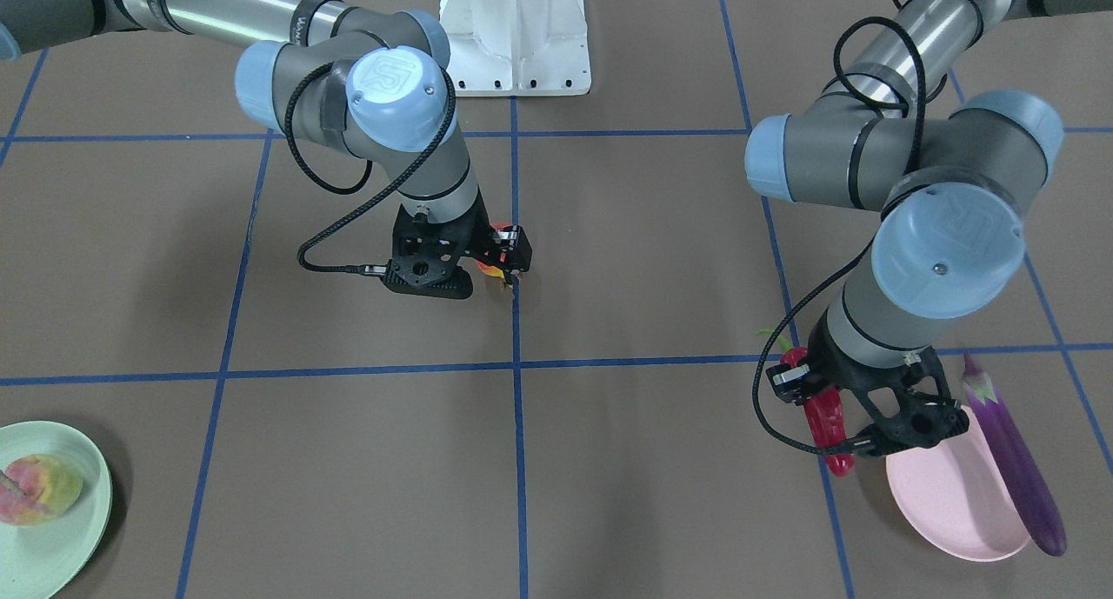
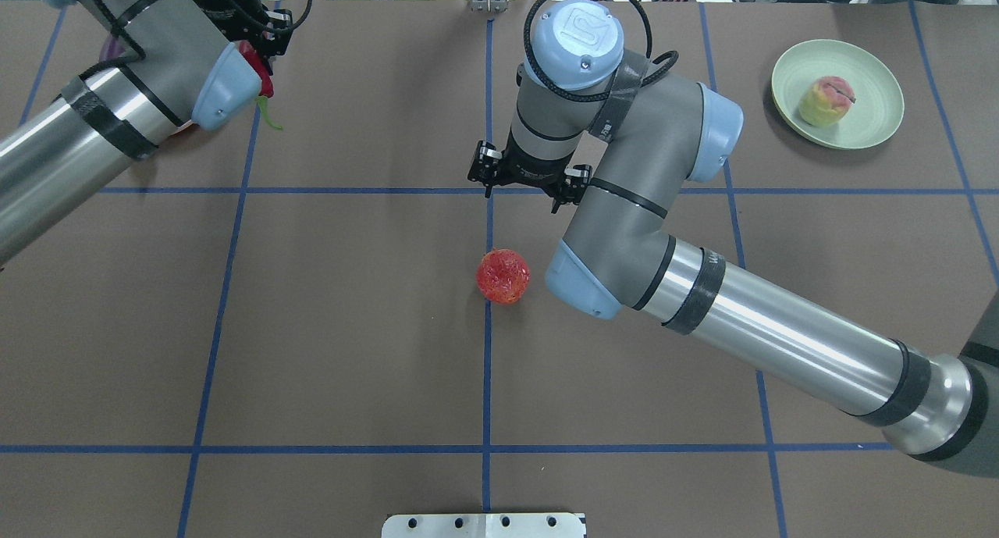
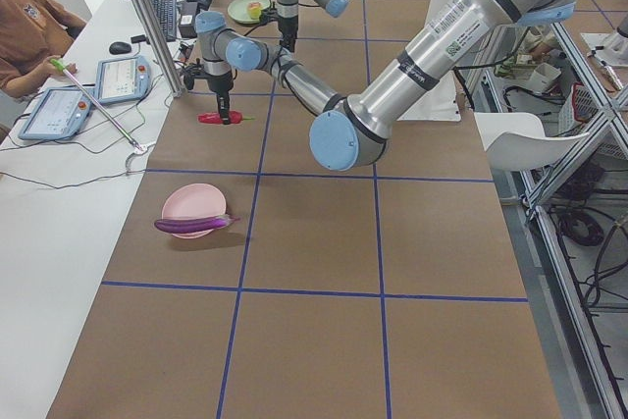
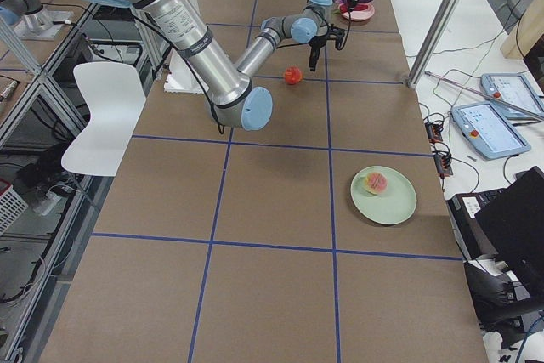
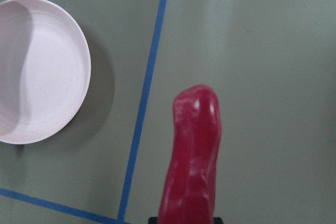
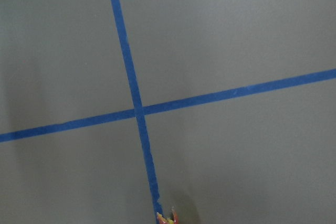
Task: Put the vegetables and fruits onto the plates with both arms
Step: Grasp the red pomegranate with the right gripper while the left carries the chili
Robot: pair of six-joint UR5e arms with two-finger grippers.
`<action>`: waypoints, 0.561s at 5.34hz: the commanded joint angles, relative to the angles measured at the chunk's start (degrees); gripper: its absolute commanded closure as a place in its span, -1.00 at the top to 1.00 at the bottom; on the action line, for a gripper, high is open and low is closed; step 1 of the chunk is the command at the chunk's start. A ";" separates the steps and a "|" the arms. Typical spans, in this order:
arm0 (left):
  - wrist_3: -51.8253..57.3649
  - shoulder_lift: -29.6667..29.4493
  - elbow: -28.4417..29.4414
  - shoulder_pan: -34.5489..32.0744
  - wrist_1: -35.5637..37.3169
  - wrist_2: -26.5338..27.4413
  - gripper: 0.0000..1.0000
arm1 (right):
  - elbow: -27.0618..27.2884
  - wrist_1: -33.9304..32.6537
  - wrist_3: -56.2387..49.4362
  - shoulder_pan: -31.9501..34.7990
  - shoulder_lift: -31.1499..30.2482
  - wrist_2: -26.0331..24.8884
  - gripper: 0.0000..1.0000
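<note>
My left gripper [image 1: 826, 412] is shut on the red chili pepper [image 1: 828, 425] and holds it low over the table, just beside the pale pink plate [image 1: 948, 503]. The left wrist view shows the chili [image 5: 191, 166] right of the plate [image 5: 37, 72]. The purple eggplant [image 1: 1017, 469] lies across the pink plate's rim. The peach [image 2: 827, 102] sits on the mint green plate [image 2: 874, 77]. The pomegranate [image 2: 503, 276] lies on the table centre. My right gripper [image 2: 527, 180] hangs just beyond it, not touching; it is open.
The white base block [image 1: 517, 34] stands at the robot's edge of the table. Blue tape lines [image 2: 488, 350] grid the brown table. A person [image 3: 29, 31] with tablets sits at a side desk beside the table's far edge.
</note>
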 commanded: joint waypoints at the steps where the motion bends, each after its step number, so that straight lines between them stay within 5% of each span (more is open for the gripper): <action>1: 2.65 -0.31 1.73 -1.71 -0.20 -0.01 -1.00 | -1.69 0.05 0.31 -2.82 0.29 -0.15 1.00; 3: 2.67 -0.23 1.73 -1.72 -0.38 -0.01 -1.00 | -2.92 0.05 0.49 -4.24 0.02 -0.15 1.00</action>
